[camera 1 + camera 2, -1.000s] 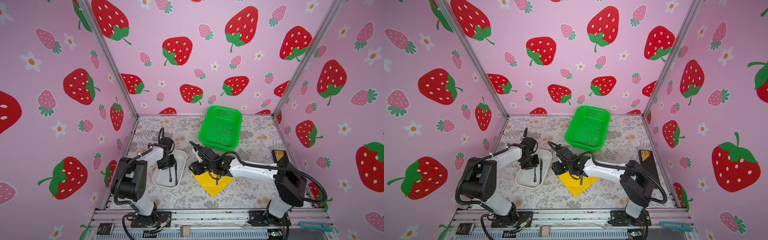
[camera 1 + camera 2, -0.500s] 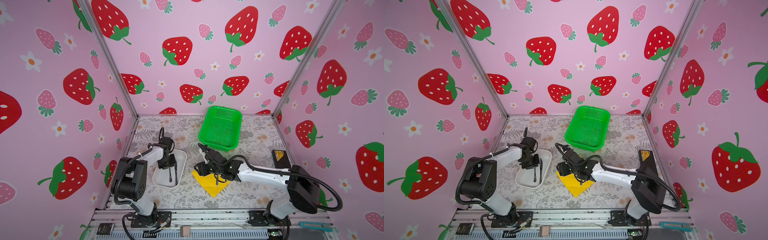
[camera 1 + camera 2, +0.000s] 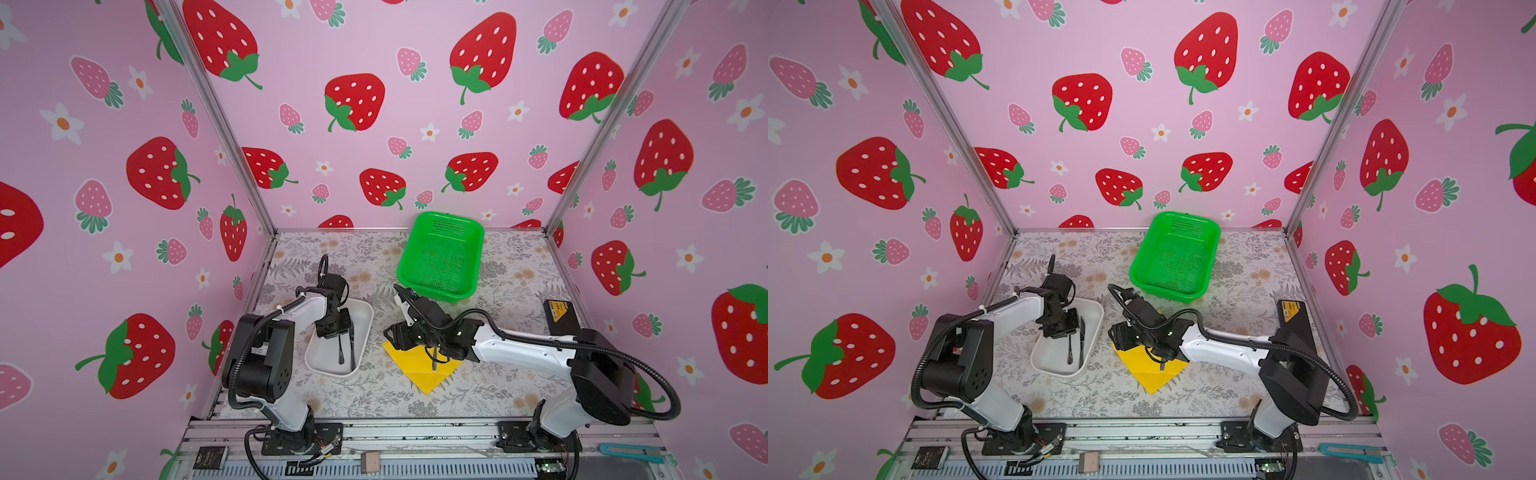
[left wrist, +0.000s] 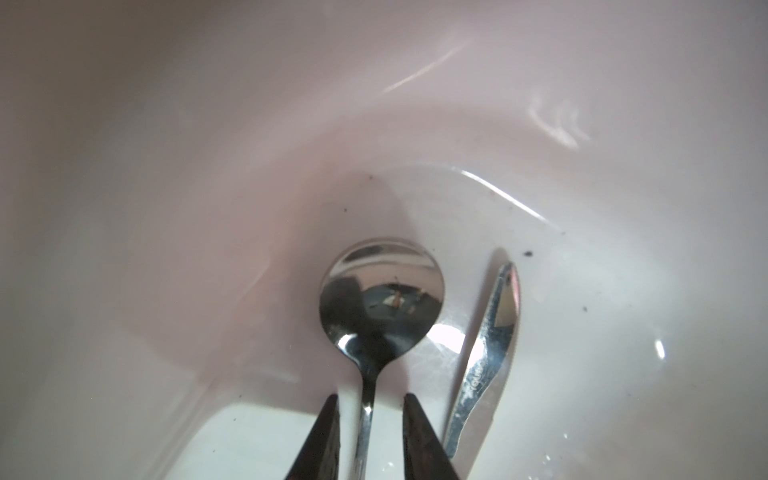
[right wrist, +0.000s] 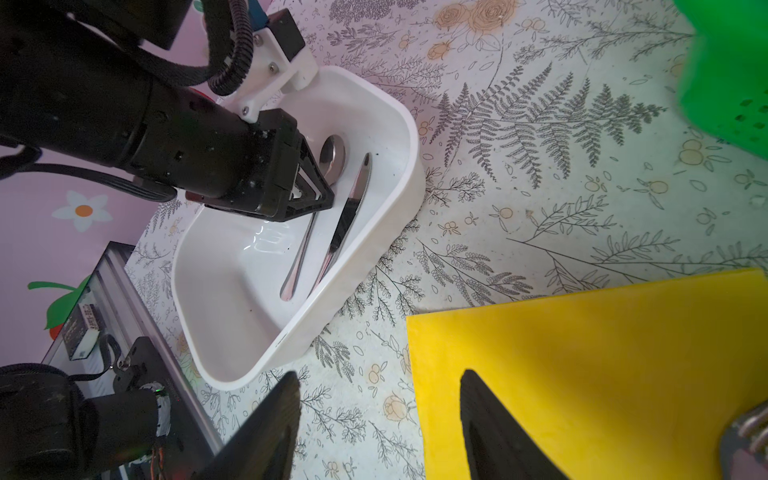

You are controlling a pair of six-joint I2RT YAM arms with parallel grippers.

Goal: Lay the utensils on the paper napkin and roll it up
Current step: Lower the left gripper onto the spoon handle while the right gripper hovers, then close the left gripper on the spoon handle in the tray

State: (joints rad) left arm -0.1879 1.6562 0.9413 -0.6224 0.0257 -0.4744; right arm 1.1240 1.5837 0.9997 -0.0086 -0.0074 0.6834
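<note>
**Q:** Left gripper (image 4: 368, 399), state?

**A:** The jaws are seen narrowly parted, one finger on either side of the stem of the shiny silver round-bowled spoon (image 4: 380, 299). A gap is seen on both sides, so nothing is clamped. The spoon is laid flat in the white rounded plastic tray (image 5: 401, 137), with the slim silver serrated knife (image 4: 494, 332) just beside it.

**Q:** Right gripper (image 5: 380, 374)?

**A:** The jaws are held wide apart, with nothing between them. One finger is placed over the bright yellow square paper napkin (image 5: 582, 353), the other over the floral-printed table (image 5: 540, 187).

**Q:** Napkin position?

**A:** It is spread flat on the table, near the tray but apart from it. The metal head of a third utensil (image 5: 748, 434) is seen on it, at the edge of the right wrist view. Its kind cannot be told. The green mesh plastic basket (image 3: 440, 257) is set further back.
</note>
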